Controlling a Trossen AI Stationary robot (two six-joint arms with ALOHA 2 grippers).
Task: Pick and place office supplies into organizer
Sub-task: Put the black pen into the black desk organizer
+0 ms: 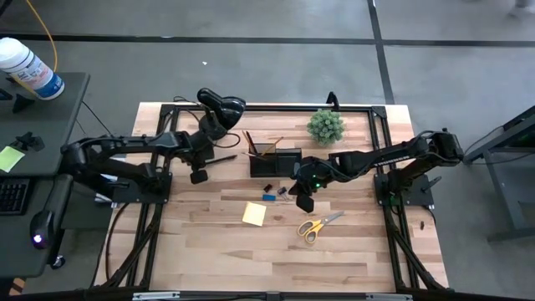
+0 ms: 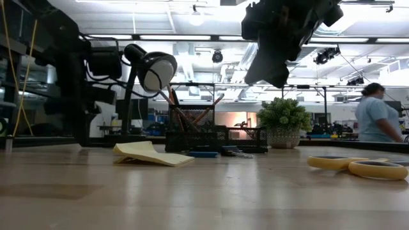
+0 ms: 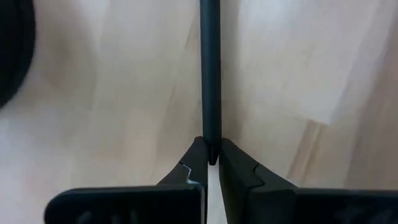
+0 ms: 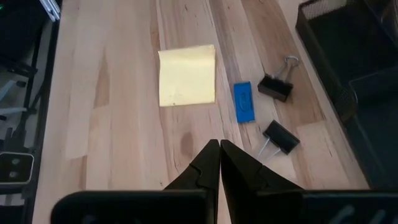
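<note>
left gripper (image 3: pixel 211 163) has its jaws clamped on one end of the dark pen (image 3: pixel 210 74), long axis running straight ahead; the organizer (image 1: pixel 276 159) lies at 12 o'clock. right gripper (image 4: pixel 219 149) hovers closed, empty.

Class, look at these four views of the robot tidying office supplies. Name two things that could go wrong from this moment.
1. The left gripper is shut on only the very end of the dark pen, so the pen may pivot or slip when lifted.
2. The shut right gripper hangs just above the binder clips and blue block; descending carelessly could scatter them.
</note>
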